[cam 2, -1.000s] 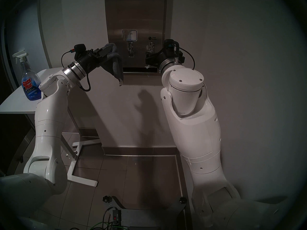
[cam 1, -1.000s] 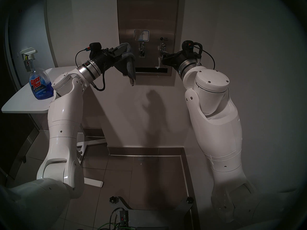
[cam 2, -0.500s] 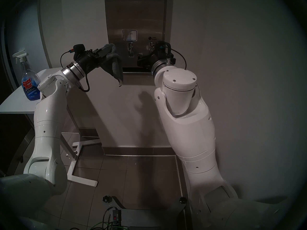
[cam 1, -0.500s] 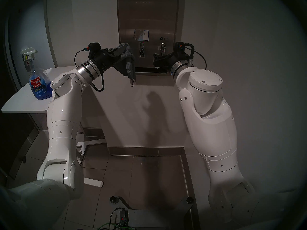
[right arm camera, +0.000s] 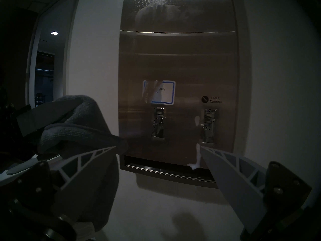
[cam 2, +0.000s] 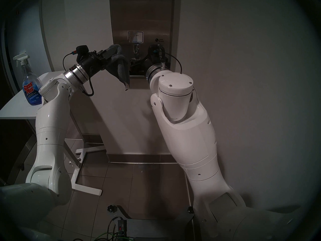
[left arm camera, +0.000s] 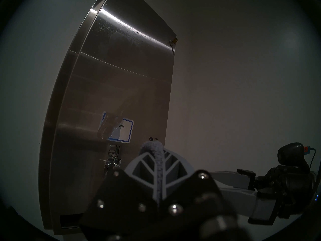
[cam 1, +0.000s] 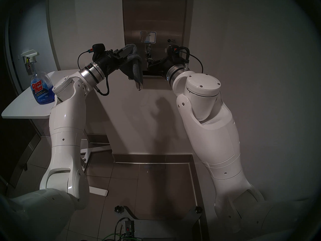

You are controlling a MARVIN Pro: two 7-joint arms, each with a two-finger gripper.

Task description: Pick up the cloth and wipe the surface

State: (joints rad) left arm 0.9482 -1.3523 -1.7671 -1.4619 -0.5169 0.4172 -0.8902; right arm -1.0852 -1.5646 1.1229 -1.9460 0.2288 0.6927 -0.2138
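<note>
Left gripper (left arm camera: 159, 167) clamped on grey cloth (cam 1: 134, 65), right gripper (right arm camera: 157, 149) wide and empty; white streak (right arm camera: 197, 157) only in right-wrist view.

You get dim, underexposed views with heavy fisheye vignetting and bent edges. A bright glare band crosses the top of the steel panel (left arm camera: 121, 79); a small ceiling light (right arm camera: 54, 33) glows far left. The cloth (cam 1: 133, 65) casts a soft shadow on the wall (cam 1: 163, 117) below. Your left wrist view's near hardware is blurred.
</note>
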